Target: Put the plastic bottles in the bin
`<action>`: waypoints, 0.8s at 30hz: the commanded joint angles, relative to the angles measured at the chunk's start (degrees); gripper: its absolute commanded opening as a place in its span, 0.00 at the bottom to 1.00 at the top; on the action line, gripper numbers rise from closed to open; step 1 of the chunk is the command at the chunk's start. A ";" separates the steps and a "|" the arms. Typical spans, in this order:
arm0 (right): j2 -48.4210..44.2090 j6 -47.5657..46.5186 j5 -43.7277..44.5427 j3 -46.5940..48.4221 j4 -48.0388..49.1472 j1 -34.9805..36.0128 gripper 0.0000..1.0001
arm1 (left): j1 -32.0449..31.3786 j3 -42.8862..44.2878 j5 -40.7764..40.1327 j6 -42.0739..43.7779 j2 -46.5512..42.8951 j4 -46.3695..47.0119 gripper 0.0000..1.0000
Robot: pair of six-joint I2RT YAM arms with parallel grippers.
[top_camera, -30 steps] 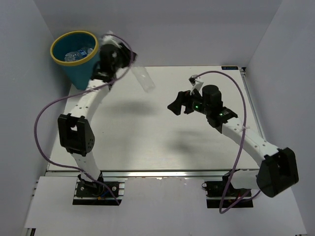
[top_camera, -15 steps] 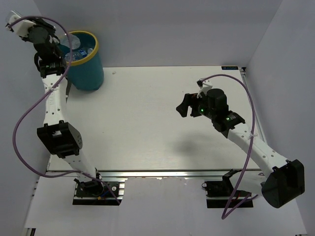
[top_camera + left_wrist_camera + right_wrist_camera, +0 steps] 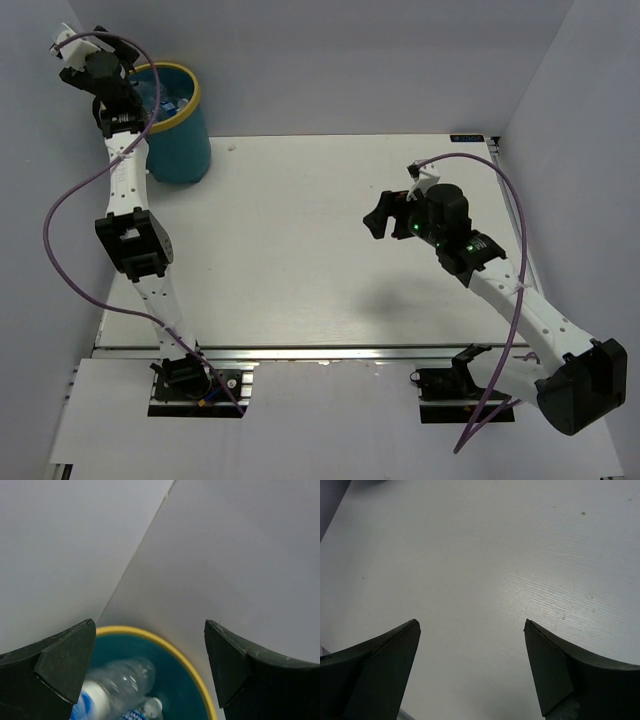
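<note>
Top external view has the bin [image 3: 185,140] standing upright at the far left corner of the table [image 3: 300,260], close to the left wall [image 3: 40,200]. The left arm reaches up along the table's left edge, a purple cable [image 3: 52,235] looping beside it, and its wrist sits at the bin's left side, level with the yellow rim. In the left wrist view the left gripper [image 3: 150,625] looks down over that rim into the teal interior, its fingers [image 3: 65,660] spread wide and holding nothing. The plastic bottles [image 3: 120,680] lie inside the bin: one clear bottle on its side, and blue-and-white labels showing beside and below it. How many there are in all cannot be told.

The right gripper [image 3: 375,218] hangs above the right half of the table, well apart from the bin, pointing left. In the right wrist view its jaws stand wide apart and hold nothing, with only bare white tabletop showing between them
</note>
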 commanded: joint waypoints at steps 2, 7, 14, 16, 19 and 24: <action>-2.46 -0.20 1.38 -0.52 0.17 -0.23 0.89 | -0.10 1.09 4.08 -0.93 -4.83 -0.06 0.98; -3.17 -0.20 0.41 -1.49 1.22 -0.23 0.89 | -0.10 1.80 6.71 -1.28 -8.09 0.03 0.98; -4.13 0.93 0.58 -3.50 2.97 -0.32 0.89 | -0.10 1.19 16.60 -4.27 -14.41 -6.72 0.98; -5.19 1.73 1.55 -4.65 4.20 -0.32 0.89 | -0.18 -2.58 20.84 -7.07 -18.80 -12.32 0.98; -7.21 3.49 5.23 -7.72 6.14 -0.32 0.89 | -2.37 -19.24 26.67 -8.83 -29.48 -15.08 0.98; -9.49 5.60 12.10 -11.77 5.18 -0.32 0.89 | -17.04 -57.47 18.60 -6.82 -47.62 -5.26 0.98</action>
